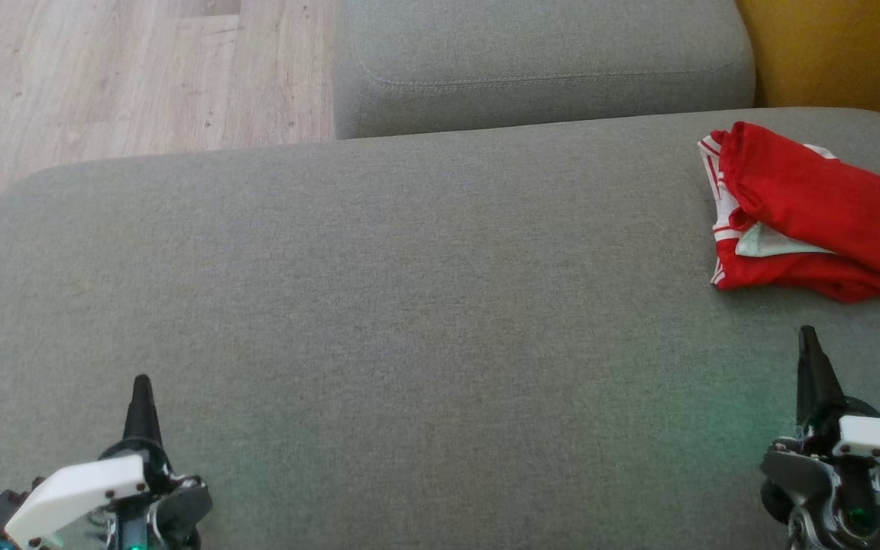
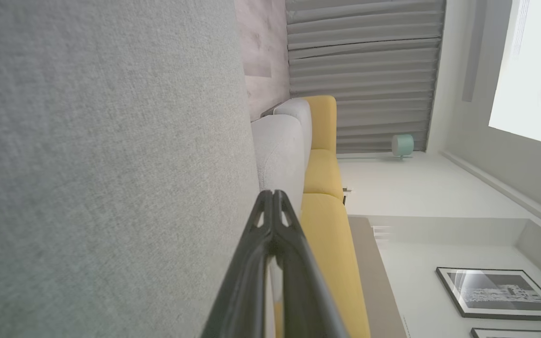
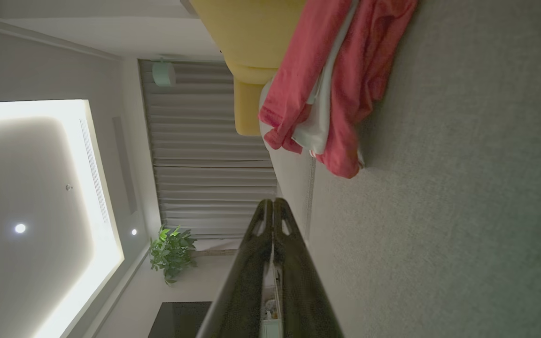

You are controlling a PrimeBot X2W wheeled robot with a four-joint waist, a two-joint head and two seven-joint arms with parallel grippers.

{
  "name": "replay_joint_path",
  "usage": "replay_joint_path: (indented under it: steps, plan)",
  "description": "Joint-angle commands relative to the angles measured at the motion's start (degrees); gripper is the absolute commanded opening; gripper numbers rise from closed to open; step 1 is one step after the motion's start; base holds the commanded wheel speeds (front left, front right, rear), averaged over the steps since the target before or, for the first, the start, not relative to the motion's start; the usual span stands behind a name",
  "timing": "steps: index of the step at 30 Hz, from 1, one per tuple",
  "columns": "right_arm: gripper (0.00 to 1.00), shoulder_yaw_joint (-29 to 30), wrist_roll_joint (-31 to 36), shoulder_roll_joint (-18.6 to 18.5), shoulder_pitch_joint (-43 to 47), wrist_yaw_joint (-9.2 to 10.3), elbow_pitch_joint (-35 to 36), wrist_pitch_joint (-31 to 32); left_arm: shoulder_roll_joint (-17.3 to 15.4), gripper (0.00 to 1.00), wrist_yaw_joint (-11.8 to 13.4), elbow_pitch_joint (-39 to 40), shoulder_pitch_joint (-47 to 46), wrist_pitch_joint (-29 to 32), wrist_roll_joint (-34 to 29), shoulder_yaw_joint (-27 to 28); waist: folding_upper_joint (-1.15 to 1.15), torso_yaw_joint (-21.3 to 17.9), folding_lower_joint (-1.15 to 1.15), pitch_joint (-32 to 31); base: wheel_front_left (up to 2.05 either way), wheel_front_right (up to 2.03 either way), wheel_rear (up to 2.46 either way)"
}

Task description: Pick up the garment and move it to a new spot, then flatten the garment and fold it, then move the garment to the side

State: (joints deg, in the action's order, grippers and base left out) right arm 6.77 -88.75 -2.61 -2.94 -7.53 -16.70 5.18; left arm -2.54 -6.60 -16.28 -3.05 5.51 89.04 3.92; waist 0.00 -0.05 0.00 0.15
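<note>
**Item 1, garment** (image 1: 807,206). We record a red piece with white striped trim and a pale lining. It is folded into a layered bundle at the far right of the grey cushion (image 1: 409,267) and runs to the right edge of the head view. It lies loose, and neither arm touches it.

**Item 2, right end effector** (image 1: 808,340). It sits near right, its fingers clenched together into a single dark point and grasping nothing. We place it on the near side of the garment, close but apart, with its fingers pointing far. In the right wrist view the garment lies on the cushion beyond the fingertips.

**Item 3, left end effector** (image 1: 140,386). It sits near left, likewise clenched and empty, over bare cushion fabric and well apart from the garment.

**Item 4, surroundings.** A second grey cushion (image 1: 539,69) abuts the far side. There is pale wood floor (image 1: 104,69) at far left and yellow upholstery (image 1: 837,46) at far right. From the wrist views we also log grey pleated curtains (image 2: 364,70), a framed picture (image 2: 496,291) and a green potted plant (image 3: 172,253).
</note>
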Motion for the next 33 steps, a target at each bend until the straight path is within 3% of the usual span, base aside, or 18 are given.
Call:
replay_joint_path:
  steps: [1,33]
  plan:
    - [0.0,-0.77,-2.12,-0.52,-3.14,0.04,2.51,0.66,-0.33,0.0,-0.7,2.15,-3.01,0.55,1.76,2.32,0.0,0.02,0.0,0.01,0.0,0.0,0.0]
    - [0.0,-0.42,-3.55,-0.43,-3.23,0.04,2.69,1.17,-0.33,0.0,-0.89,2.22,-3.14,0.97,3.14,2.59,0.0,0.05,0.0,0.02,0.0,0.0,0.0]
